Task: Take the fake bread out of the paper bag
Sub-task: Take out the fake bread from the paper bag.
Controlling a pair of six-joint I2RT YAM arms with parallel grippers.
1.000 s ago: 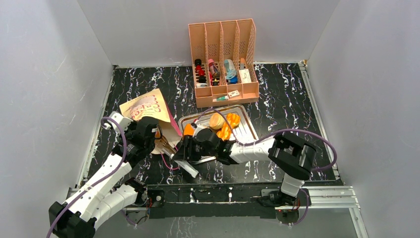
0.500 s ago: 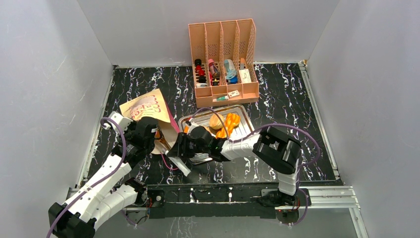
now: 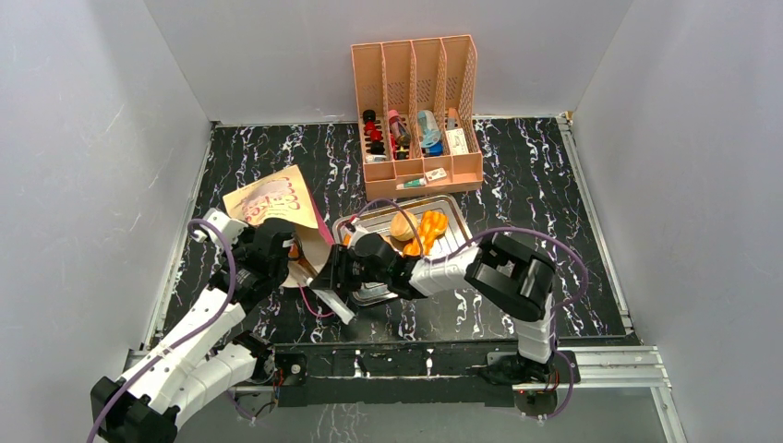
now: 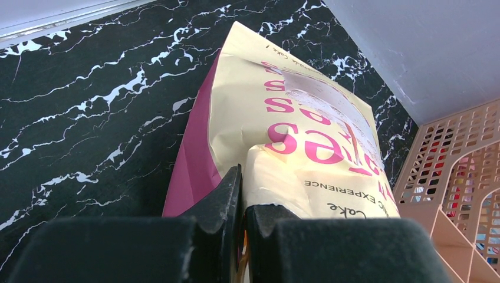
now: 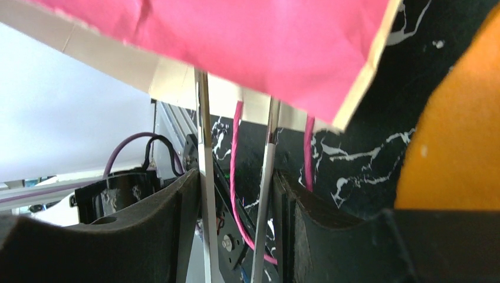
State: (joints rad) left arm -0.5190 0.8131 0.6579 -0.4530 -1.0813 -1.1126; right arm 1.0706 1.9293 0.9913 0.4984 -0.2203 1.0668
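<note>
Left gripper (image 3: pixel 252 233) clamps the mouth edge of the paper bag (image 3: pixel 272 198). The bag lies on its side on the table (image 3: pixel 526 185), just left of the tray (image 3: pixel 454 242), with its lettered face up. The right gripper (image 3: pixel 325 279) sits at the bag's mouth, by the tray's left end. Fake bread (image 3: pixel 429 226) lies on the tray, and the organizer (image 3: pixel 415 111) stands behind the tray.

From the left wrist, both fingers (image 4: pixel 224 200) are closed on a fold of the cream paper.

From the right wrist, the fingers (image 5: pixel 171 224) stand apart. A pink cord (image 5: pixel 236 153) and two thin pale edges run between them, under the bag's pink panel. An orange surface (image 5: pixel 454 135) fills the right side, and I cannot tell what it is.
</note>
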